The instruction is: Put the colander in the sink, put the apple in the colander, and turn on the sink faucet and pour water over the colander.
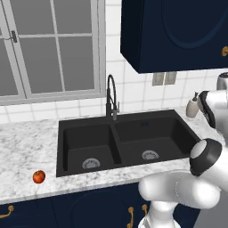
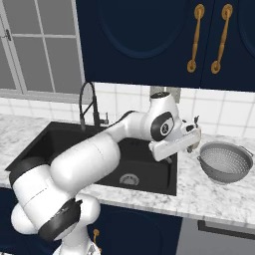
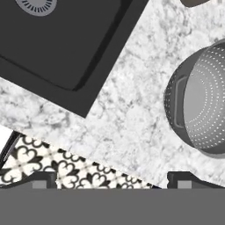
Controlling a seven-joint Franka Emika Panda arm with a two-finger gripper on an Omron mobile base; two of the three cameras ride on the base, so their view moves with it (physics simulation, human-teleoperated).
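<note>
The colander (image 2: 225, 162) stands upright on the marble counter right of the sink (image 2: 55, 142). In the hand view the colander (image 3: 203, 103) lies at the right edge, with a handle facing the sink (image 3: 66, 39). My gripper (image 2: 175, 150) hovers open above the counter strip between sink and colander, holding nothing; its fingertips (image 3: 41, 180) stand wide apart around the gripper (image 3: 112, 182) midpoint. The apple (image 1: 39, 177) rests on the counter left of the sink (image 1: 89, 133), near the front edge. The sink faucet (image 1: 111, 95) rises behind the basins' divider, and no water is running.
A beige soap dispenser (image 1: 193, 106) stands at the back right of the sink. Dark blue cabinets (image 2: 149, 40) hang overhead. The counter's front edge (image 3: 101, 169) drops to a patterned floor (image 3: 61, 169). Both basins hold only their drains (image 1: 91, 163).
</note>
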